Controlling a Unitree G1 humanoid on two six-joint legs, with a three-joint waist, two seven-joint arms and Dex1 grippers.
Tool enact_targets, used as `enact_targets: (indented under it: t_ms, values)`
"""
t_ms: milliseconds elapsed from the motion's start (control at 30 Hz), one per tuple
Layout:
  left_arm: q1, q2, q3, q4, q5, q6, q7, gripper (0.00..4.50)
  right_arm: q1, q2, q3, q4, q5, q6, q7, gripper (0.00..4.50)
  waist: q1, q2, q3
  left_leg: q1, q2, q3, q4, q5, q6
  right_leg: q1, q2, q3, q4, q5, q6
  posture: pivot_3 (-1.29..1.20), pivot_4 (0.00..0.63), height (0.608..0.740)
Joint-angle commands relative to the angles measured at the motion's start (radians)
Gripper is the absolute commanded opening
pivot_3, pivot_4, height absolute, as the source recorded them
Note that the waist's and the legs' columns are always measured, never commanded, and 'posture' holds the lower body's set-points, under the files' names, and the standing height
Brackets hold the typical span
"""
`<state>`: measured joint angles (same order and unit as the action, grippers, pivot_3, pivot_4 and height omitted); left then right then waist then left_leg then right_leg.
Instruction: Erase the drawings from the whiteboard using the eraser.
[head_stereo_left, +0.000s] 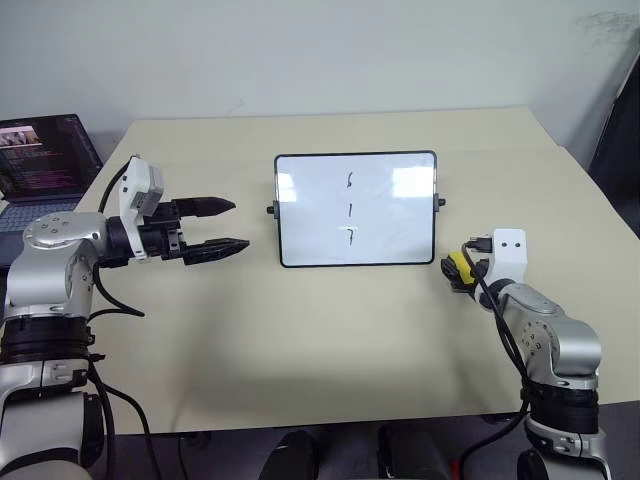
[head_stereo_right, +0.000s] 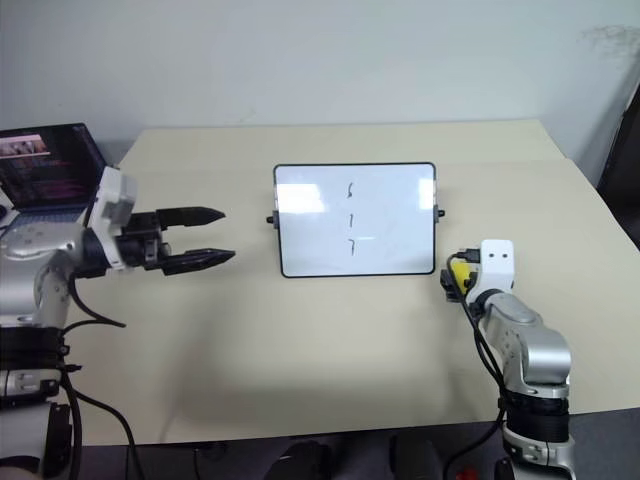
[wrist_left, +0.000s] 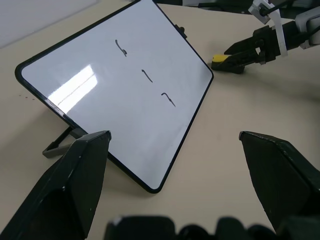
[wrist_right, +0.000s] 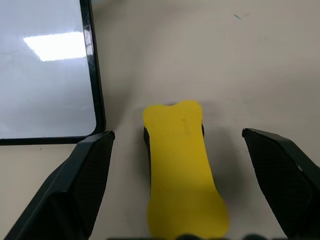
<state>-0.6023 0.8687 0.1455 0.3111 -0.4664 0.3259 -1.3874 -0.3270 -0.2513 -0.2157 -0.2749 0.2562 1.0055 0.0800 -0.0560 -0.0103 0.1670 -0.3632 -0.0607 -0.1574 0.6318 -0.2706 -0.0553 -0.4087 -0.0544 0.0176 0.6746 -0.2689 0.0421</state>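
- Left eye view: the whiteboard (head_stereo_left: 356, 209) stands propped near the middle of the bench (head_stereo_left: 300, 340), its drawings (head_stereo_left: 350, 208) stacked in a column at its centre; the eraser (head_stereo_left: 460, 265) lies just beside the whiteboard's lower right corner, with the right end effector (head_stereo_left: 458, 270) around it, and the left end effector (head_stereo_left: 220, 227) hangs released off the whiteboard's left side, touching nothing
- Left wrist view: the whiteboard leans back on a small stand, so it would likely tip or slide under hard wiping; the eraser lies on the bench past the whiteboard's far corner
- Right wrist view: the eraser is a small yellow block with a black underside, probably light and slightly soft; best pinched across its narrow waist. The right end effector's fingers (wrist_right: 75, 190) stand wide on either side of it, released, not yet gripping
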Motion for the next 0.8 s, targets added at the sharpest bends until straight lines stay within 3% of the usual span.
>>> enact_targets:
  t_ms: [33, 300, 800]
  values:
    - [-0.026, 0.021, 0.022, -0.012, -0.005, -0.012, -0.006, 4.50, -0.002, 0.005, -0.028, -0.016, 0.008, -0.012, -0.006, 3.86, 0.000, 0.000, 0.000, 0.000, 0.000, 0.000, 0.000, 0.000, 0.000, 0.000, 0.000, 0.000, 0.000, 0.000, 0.000, 0.00, 0.150, 0.740]
    - [-0.034, 0.025, 0.026, 0.002, 0.001, -0.020, -0.004, 4.50, -0.004, 0.014, -0.048, -0.009, 0.013, 0.003, -0.006, 1.05, 0.000, 0.000, 0.000, 0.000, 0.000, 0.000, 0.000, 0.000, 0.000, 0.000, 0.000, 0.000, 0.000, 0.000, 0.000, 0.00, 0.150, 0.740]
    - [-0.017, 0.034, 0.036, -0.009, -0.004, -0.017, 0.002, 4.50, -0.059, -0.010, -0.011, -0.012, -0.007, -0.028, 0.008, 0.96, -0.001, 0.000, 0.000, 0.000, 0.000, 0.000, 0.000, 0.000, 0.000, 0.000, 0.000, 0.000, 0.001, 0.000, 0.000, 0.00, 0.150, 0.740]
